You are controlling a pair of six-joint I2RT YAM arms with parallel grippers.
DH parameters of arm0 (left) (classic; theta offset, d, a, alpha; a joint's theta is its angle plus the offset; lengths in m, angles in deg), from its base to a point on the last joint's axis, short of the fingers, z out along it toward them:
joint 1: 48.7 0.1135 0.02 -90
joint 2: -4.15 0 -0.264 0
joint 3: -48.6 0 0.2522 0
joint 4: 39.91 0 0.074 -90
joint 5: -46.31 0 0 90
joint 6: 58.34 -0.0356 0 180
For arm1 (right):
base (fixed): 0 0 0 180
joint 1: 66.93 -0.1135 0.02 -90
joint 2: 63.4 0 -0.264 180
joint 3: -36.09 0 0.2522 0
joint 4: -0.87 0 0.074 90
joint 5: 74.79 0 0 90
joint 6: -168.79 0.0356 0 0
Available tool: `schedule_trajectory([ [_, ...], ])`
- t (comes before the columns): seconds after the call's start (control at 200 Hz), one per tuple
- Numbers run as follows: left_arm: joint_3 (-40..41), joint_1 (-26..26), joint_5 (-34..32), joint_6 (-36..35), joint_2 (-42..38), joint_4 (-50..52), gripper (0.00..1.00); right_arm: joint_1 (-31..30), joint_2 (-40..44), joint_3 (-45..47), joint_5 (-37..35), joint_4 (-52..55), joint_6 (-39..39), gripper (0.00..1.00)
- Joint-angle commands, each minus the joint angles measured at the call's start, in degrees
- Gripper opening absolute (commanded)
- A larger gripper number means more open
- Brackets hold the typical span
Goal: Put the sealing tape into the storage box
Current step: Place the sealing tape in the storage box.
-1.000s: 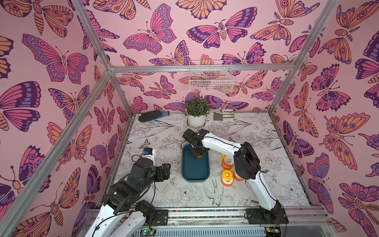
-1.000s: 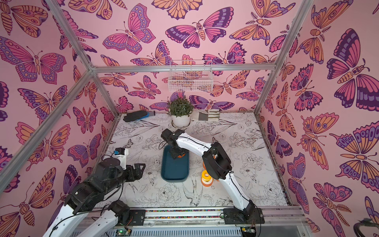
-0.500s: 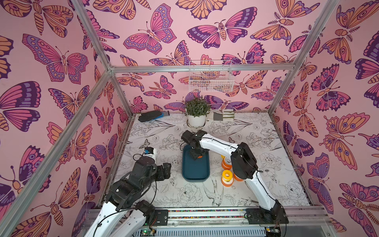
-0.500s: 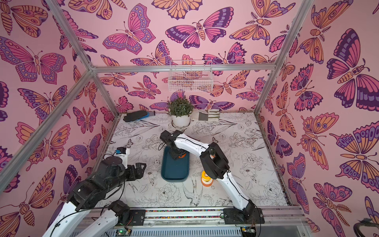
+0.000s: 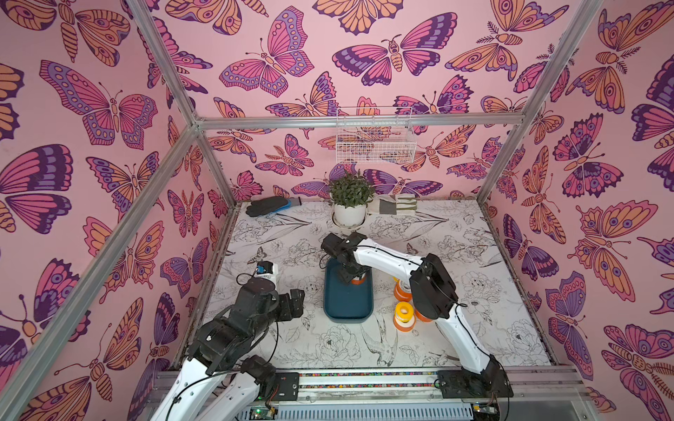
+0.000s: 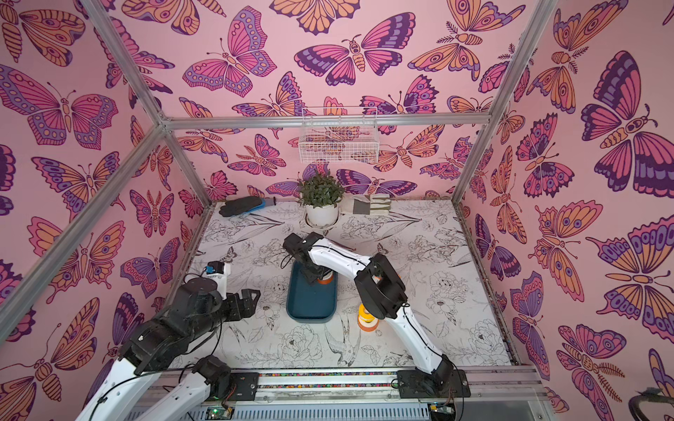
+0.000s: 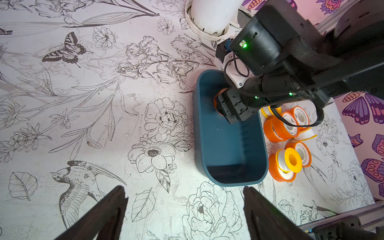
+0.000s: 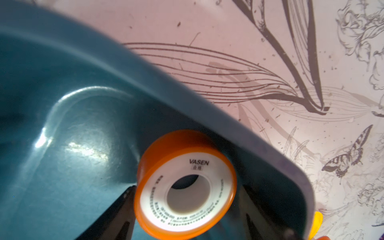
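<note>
1. Right claw (image 5: 351, 272): it reaches down into the far end of the storage box (image 5: 346, 318). Compared with one second ago it is over the same end of the box and has sunk slightly. The right arm's elbow has drifted a little toward the box.

2. Sealing tape, handled item: in the right wrist view, one orange-flanged spool (image 8: 185, 187) lies inside the box in a rounded corner, close to the wall (image 8: 108, 70), with its white labelled face toward the camera. The black fingers (image 8: 116, 209) stand one on each side of it. One finger meets the flange, and a thin dark strip shows at the other. I cannot tell whether the claw still presses the spool or has let go. In a top view the spool (image 6: 324, 280) shows just under the claw.

3. Sealing tape, remainder: the loose spools (image 7: 288, 158) are clustered on the counter (image 5: 492, 291) just beside the box's long side nearest the right arm. Some are stacked. Their arrangement is unchanged from the earlier frames.

4. Left claw (image 7: 184, 188): its fingers are spread wide and hold nothing. It hangs over bare counter, short of the box's near end. Its position matches the earlier frames closely.

5. Storage box: its position is unchanged, and the rest of its floor is bare.
</note>
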Motion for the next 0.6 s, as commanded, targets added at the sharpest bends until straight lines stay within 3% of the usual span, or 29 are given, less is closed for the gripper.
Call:
schedule_trajectory([
  [0.0, -0.09, 0.32, 0.26, -0.2, -0.19, 0.74, 0.92, -0.81, -1.06, -1.42, -3.06, 1.58, 0.83, 0.81],
  [0.29, -0.27, 0.36, -0.76, 0.19, -0.19, 1.15, 0.94, -1.09, -0.33, -1.36, -2.77, 1.37, 0.17, 0.81],
  [0.596, -0.18, 0.31, -1.54, 0.83, -0.62, 1.27, 1.0, -1.16, 10.94, 5.87, 1.36, -4.73, 0.39, 0.81],
])
